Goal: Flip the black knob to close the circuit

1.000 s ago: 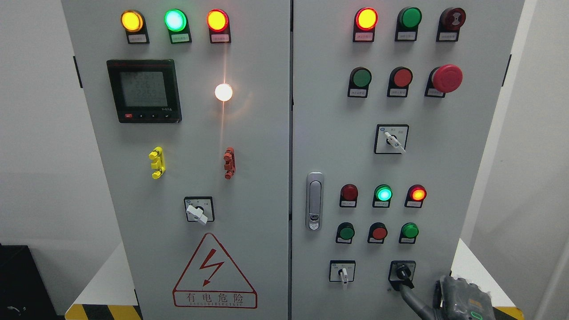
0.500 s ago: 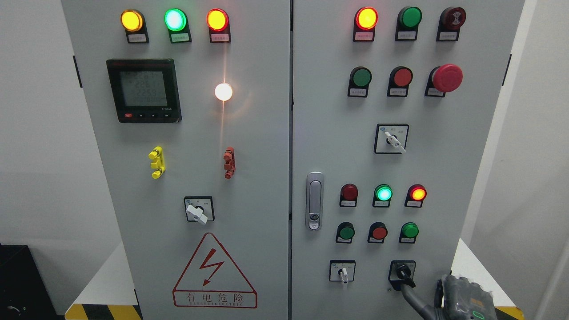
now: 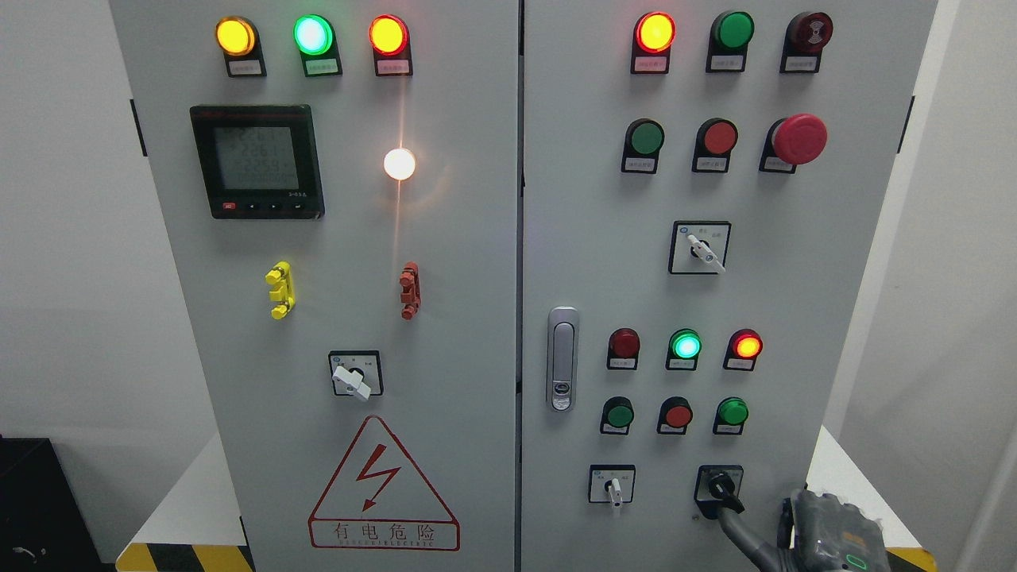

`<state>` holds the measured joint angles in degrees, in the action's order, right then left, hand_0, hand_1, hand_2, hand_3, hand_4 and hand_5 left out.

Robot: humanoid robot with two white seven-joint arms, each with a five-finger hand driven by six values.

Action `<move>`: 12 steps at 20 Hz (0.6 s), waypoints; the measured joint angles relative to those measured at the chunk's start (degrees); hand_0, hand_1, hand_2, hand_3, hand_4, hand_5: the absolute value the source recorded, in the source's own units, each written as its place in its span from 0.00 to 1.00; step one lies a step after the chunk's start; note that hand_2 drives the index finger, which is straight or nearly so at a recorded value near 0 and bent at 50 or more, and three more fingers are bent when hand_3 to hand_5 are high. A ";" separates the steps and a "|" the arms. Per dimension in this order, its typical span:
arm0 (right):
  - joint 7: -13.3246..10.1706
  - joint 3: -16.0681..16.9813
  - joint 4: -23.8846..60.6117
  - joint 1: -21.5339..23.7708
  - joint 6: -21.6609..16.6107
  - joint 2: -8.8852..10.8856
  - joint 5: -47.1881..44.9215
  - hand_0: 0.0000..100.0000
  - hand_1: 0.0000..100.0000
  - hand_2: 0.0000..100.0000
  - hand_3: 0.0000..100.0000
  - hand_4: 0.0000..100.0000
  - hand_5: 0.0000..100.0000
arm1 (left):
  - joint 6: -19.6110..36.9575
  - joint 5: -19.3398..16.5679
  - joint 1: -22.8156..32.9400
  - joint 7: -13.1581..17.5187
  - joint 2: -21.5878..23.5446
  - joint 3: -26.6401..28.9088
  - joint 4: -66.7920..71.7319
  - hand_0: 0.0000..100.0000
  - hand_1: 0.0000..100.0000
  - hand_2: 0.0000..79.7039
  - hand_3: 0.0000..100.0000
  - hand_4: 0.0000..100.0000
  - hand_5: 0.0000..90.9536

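The black knob [image 3: 720, 485] sits in a black square plate at the bottom right of the grey cabinet's right door [image 3: 588, 199], with its handle pointing down and to the right. My right hand [image 3: 830, 534] comes in at the lower right corner, mostly cut off by the frame. A dark grey part of it stretches up and left and ends just beneath the knob's handle; whether it touches is unclear. The left arm does not show.
A white-handled selector [image 3: 612, 486] sits left of the knob. Above are small round lamps and buttons [image 3: 685, 346], a door latch [image 3: 562, 359], another selector [image 3: 701, 248] and a red mushroom stop button [image 3: 798, 139]. Yellow-black floor tape [image 3: 183, 558] runs below.
My right hand has drifted slightly right. The black knob's handle points the same way as before.
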<state>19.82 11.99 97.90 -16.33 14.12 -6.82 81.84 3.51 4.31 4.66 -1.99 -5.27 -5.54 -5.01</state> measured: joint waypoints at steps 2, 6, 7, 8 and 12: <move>0.00 0.02 0.02 0.00 0.01 -0.01 -0.03 0.00 0.00 0.82 0.96 0.84 0.78 | 0.00 0.00 0.00 0.00 0.00 0.00 0.00 0.12 0.56 0.00 0.00 0.00 0.00; 0.00 0.06 0.07 0.00 0.01 -0.03 -0.07 0.00 0.00 0.82 0.96 0.84 0.78 | 0.00 0.00 0.00 0.00 0.00 0.00 0.00 0.12 0.56 0.00 0.00 0.00 0.00; 0.00 0.07 0.08 0.00 0.01 -0.05 -0.07 0.00 0.00 0.82 0.96 0.84 0.78 | 0.00 0.00 0.00 0.00 0.00 0.00 0.00 0.12 0.56 0.00 0.00 0.00 0.00; 0.00 0.07 0.09 0.00 0.01 -0.08 -0.08 0.00 0.00 0.82 0.96 0.84 0.78 | 0.00 0.00 0.00 0.00 0.00 0.00 0.00 0.12 0.56 0.00 0.00 0.00 0.00; 0.00 0.01 0.16 0.00 0.09 -0.21 -0.09 0.00 0.00 0.82 0.96 0.84 0.78 | 0.00 0.00 0.00 0.00 0.00 0.00 0.00 0.12 0.56 0.00 0.00 0.00 0.00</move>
<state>19.82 12.00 98.05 -16.33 14.22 -7.02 81.75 3.51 4.31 4.66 -1.99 -5.27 -5.54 -5.01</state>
